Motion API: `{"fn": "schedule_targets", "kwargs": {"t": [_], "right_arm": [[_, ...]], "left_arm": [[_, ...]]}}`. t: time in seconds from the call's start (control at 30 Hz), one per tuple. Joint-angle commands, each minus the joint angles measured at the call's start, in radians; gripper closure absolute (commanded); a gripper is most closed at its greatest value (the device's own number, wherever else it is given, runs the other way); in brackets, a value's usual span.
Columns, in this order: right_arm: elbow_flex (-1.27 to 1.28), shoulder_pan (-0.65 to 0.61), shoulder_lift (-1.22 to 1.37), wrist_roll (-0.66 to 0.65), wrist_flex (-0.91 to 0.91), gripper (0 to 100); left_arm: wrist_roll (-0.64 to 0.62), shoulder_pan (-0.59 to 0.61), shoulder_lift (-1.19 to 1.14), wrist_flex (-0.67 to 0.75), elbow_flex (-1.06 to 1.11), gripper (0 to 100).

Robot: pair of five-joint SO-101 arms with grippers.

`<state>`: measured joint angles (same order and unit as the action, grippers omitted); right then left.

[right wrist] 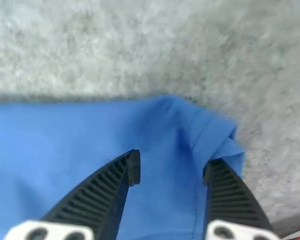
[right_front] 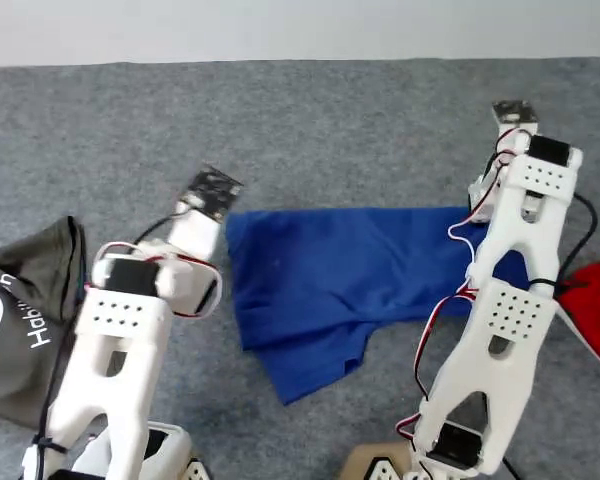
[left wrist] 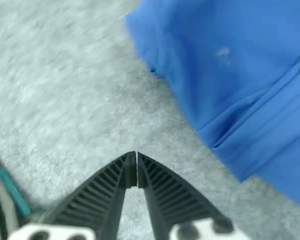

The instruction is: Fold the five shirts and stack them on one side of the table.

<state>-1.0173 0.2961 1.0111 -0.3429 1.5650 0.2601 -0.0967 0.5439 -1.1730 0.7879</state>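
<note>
Looking down from the high view, the blue shirt (right_front: 320,285) is lying flat-ish in the middle of the grey surface (right_front: 310,130), between the two arms, with one sleeve poking out toward the near edge. It's got a few soft creases in it.

The left fingers (left wrist: 107,187) are pressed fully together, tips meeting with no gap, and there's nothing between them. They sit over bare grey surface just beside the shirt's left edge, not touching the cloth as far as I can see.

The right fingers (right wrist: 105,190) are spread wide apart, holding nothing. They're above the far right corner of the blue shirt, where the fabric bunches into a little fold by a stitched seam, one finger on either side of that spot. Can't tell whether the tips are actually resting on the cloth or just above it.

Off to the sides: a dark shirt (right_front: 30,290) with white print is crumpled at the left edge behind the left arm, and a red shirt (right_front: 598,300) peeks in at the right edge, well apart from the blue one.
</note>
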Motion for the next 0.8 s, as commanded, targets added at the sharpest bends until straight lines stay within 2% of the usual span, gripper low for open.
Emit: {"fn": "schedule_targets", "kwargs": {"t": [0.0,0.07,0.2,0.37,0.6,0.77], "right_arm": [[-0.064,-0.004,-0.015,-0.005,0.019,77.9],[-0.066,-0.004,-0.019,-0.008,0.018,77.9],[-0.071,-0.004,-0.019,-0.008,0.019,77.9],[-0.098,-0.004,-0.019,-0.008,0.064,77.9],[-0.175,0.021,-0.015,-0.011,0.105,77.9],[-0.184,0.038,-0.019,-0.011,0.105,77.9]], "left_arm": [[-0.011,-0.120,0.028,0.000,-0.039,99],[-0.011,-0.158,0.002,0.003,-0.041,99],[-0.011,-0.146,-0.161,0.034,-0.096,99],[-0.011,-0.160,-0.411,-0.015,-0.366,99],[-0.005,-0.199,-0.752,-0.164,-0.789,99],[0.011,-0.193,-1.005,-0.232,-0.967,98]]}}
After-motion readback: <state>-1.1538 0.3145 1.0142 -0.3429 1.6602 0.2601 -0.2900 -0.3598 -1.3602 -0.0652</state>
